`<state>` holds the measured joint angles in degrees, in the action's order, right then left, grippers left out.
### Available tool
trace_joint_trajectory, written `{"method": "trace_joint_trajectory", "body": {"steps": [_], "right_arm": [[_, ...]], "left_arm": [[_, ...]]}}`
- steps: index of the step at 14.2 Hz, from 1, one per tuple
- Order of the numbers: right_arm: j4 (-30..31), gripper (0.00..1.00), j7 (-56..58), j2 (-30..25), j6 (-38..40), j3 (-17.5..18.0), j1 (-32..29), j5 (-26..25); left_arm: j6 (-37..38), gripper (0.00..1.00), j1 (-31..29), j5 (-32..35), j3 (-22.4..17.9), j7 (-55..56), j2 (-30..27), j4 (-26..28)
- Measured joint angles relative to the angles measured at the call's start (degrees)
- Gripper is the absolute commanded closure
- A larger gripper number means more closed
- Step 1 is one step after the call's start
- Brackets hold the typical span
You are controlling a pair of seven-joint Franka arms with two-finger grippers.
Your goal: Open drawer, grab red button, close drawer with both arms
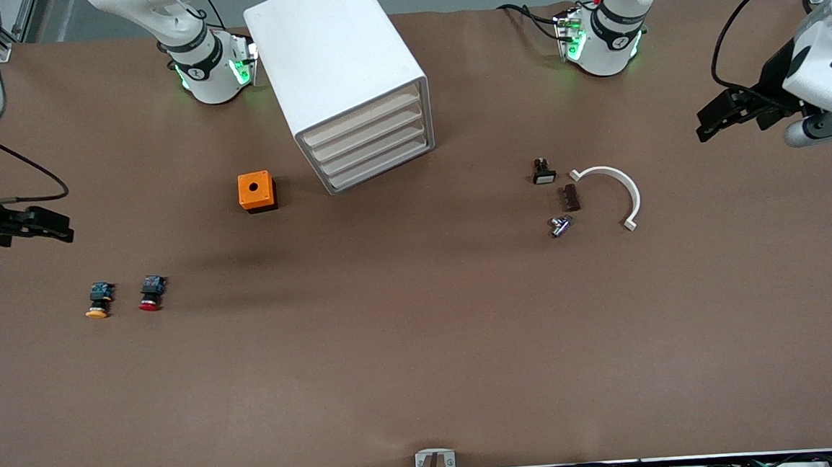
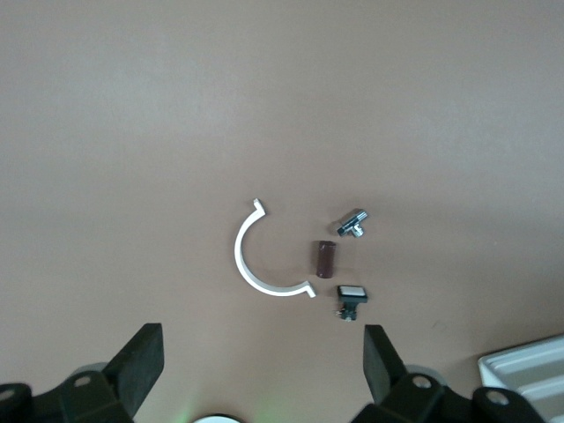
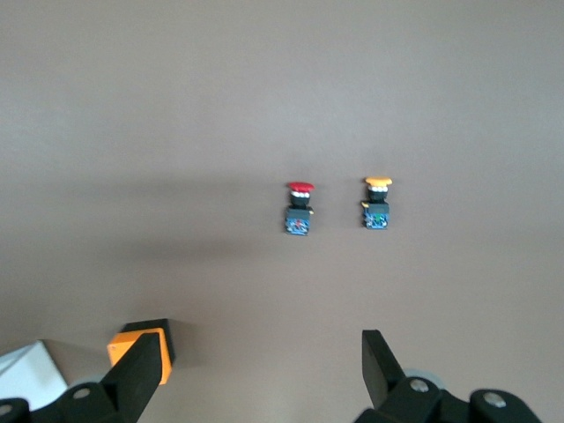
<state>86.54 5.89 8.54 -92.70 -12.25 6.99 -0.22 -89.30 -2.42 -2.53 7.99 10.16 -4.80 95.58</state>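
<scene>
the cabinet (image 1: 349,79) stands between the two arm bases, its four drawers all pushed in, fronts angled toward the front camera and a little toward the left arm's end of the table. none of the drawers (image 1: 371,146) is open yet, so the pull comes first by my reading.

the red button (image 1: 151,292) lies on its side on the bare table toward the right arm's end, well nearer the front camera than the cabinet. its long axis runs roughly toward the camera, red cap at the nearer end, dark body at the farther end. just beside it, closer to the table edge, lies the orange-capped button (image 1: 98,300), apart from it and lying the same way. the orange cube (image 1: 257,191) sits between the buttons and the cabinet.

the right gripper (image 3: 256,370) hangs over the right arm's end of the table, fingers spread wide and empty; in its wrist view the red button (image 3: 299,209) lies out ahead of the fingertips. this arm is clearly the nearer one for the grab.

the left gripper (image 2: 264,361) hangs over the left arm's end, also wide open and empty, with the white half ring (image 2: 264,256) and small parts ahead of it, and the cabinet corner to one side.
</scene>
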Motion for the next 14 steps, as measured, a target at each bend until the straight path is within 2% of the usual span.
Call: {"method": "trace_joint_trajectory", "body": {"steps": [3,10,14], "right_arm": [[-1.4,0.00,0.0,0.2,0.8,-0.4,-0.4,3.2],[-3.7,0.00,0.0,0.6,1.7,-0.5,-2.6,4.1],[-3.8,0.00,0.0,0.9,1.5,0.0,-2.3,4.3]], "left_arm": [[0.0,0.00,0.0,0.0,-1.5,-3.7,-0.8,0.3],[-2.7,0.00,0.6,1.6,-2.0,-5.1,-2.8,1.0],[-3.5,0.00,3.8,1.7,-3.6,-6.1,-2.8,1.0]]}}
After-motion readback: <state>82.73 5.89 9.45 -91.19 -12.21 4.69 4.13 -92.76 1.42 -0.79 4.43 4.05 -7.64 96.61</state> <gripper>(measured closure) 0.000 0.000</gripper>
